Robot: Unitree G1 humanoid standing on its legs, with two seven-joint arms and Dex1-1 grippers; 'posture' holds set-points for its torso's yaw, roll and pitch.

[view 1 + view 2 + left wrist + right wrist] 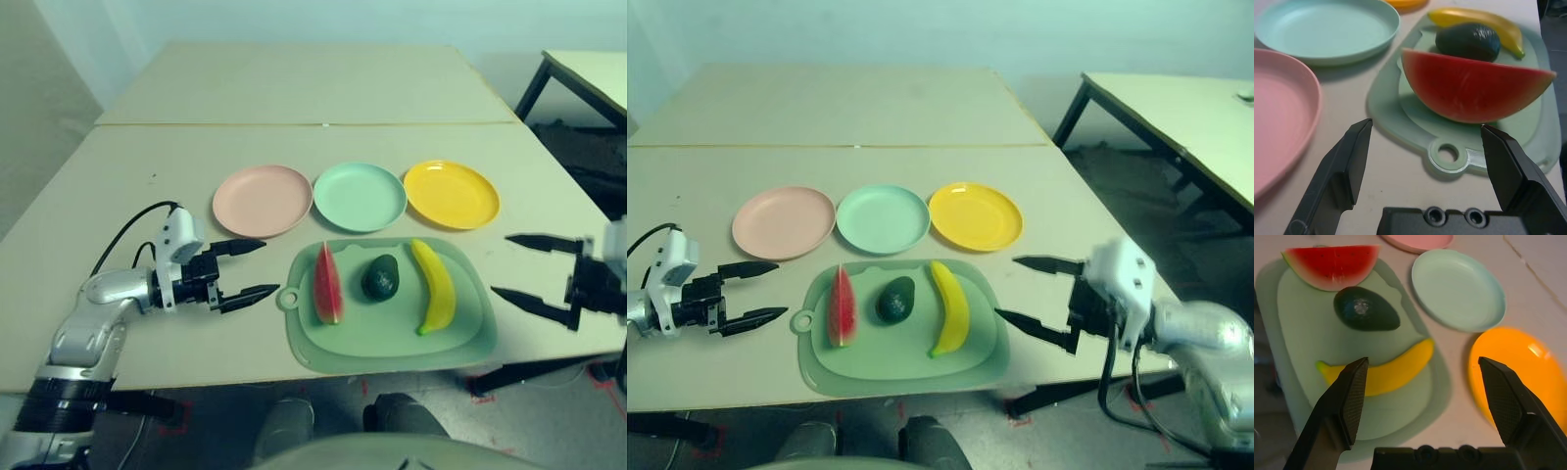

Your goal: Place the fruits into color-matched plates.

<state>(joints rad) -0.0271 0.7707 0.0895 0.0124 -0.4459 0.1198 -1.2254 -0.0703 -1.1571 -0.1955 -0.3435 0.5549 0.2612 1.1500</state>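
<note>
Your left tool (257,268) and right tool (1004,287) are both spread and empty, on either side of the mat (392,354). On it you have the watermelon (328,286), avocado (380,278) and banana (437,286), left to right. Beyond it, your pink plate (263,200), green plate (360,197) and yellow plate (452,195) sit on the counter (196,352).

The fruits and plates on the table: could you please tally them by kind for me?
Watermelon wedge: 1
Avocado: 1
Banana: 1
Plates, pink, mint green and yellow: 3
Total: 6

Fruits (380,278) on mat (367,351), plates (360,197) behind
</note>
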